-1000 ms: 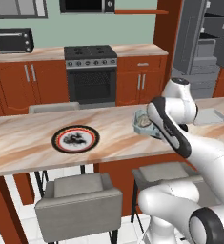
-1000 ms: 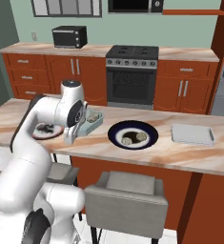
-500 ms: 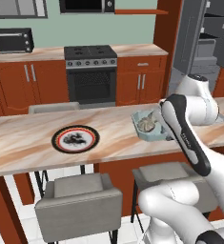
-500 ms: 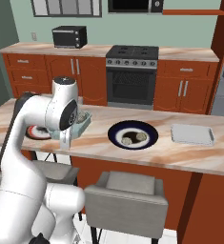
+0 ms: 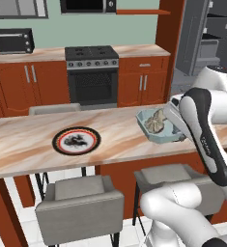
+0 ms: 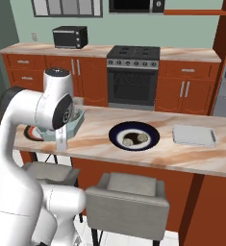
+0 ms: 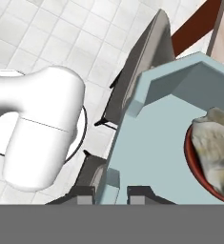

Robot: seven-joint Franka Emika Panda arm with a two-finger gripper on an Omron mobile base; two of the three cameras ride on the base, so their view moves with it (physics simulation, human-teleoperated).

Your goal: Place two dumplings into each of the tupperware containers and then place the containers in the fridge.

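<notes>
From the left base view, the pale blue tupperware container hangs tilted above the tabletop, dumplings inside, its long axis running toward the arm. From the right base view, the container hangs from the gripper, left of the dark-blue plate and grey tub. In the hand view, the fingers pinch the container's rim narrowly.

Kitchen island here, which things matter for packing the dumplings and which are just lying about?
For the job:
- pale blue tub, gripped at its rim by the claw, dumplings inside
- pale grey tub
- dumplings on the dark-blue plate
- fridge

Lying about:
- red-rimmed plate
- toaster oven
- stove
- stools
</notes>
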